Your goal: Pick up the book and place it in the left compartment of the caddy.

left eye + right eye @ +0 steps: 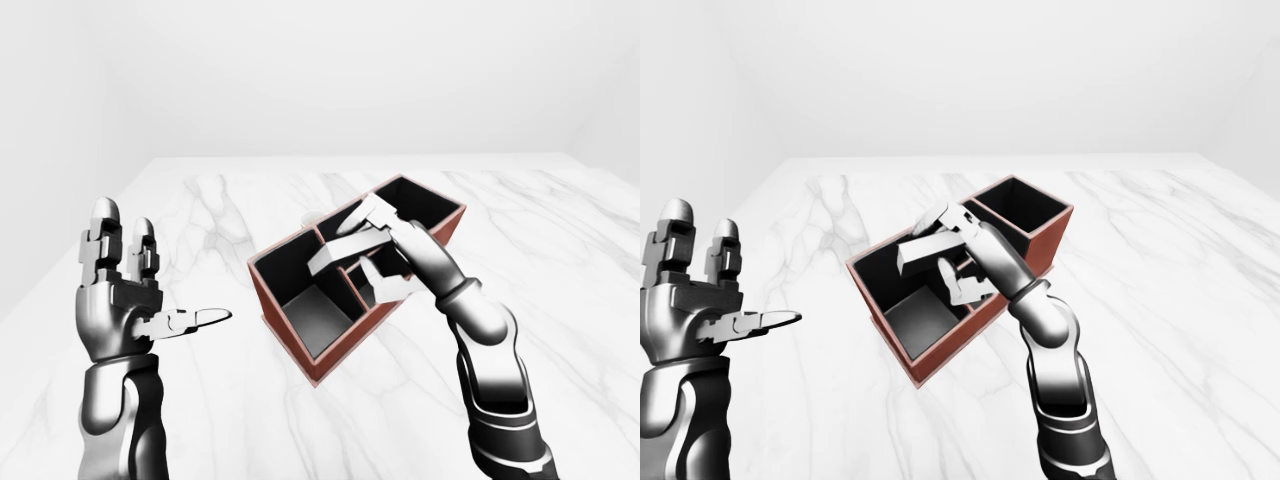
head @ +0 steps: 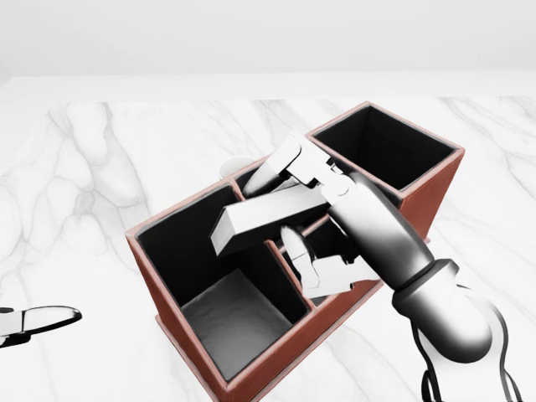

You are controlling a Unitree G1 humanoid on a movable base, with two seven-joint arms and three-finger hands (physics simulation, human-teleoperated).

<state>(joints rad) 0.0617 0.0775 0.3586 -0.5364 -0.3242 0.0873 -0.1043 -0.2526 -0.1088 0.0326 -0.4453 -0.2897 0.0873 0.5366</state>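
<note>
Your right hand (image 2: 306,222) is closed around the book (image 2: 264,216), fingers over its top and thumb beneath. The book hangs tilted over the caddy (image 2: 180,335), its low end above the big left compartment and its other end over the middle divider, clear of the compartment floor. The red-brown caddy sits at an angle on the white marble surface (image 1: 560,260). Your left hand (image 1: 125,280) is raised well to the left, fingers spread wide, holding nothing.

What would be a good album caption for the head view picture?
Right hand holds the grey book tilted over the red caddy's left compartment on a marble table.
</note>
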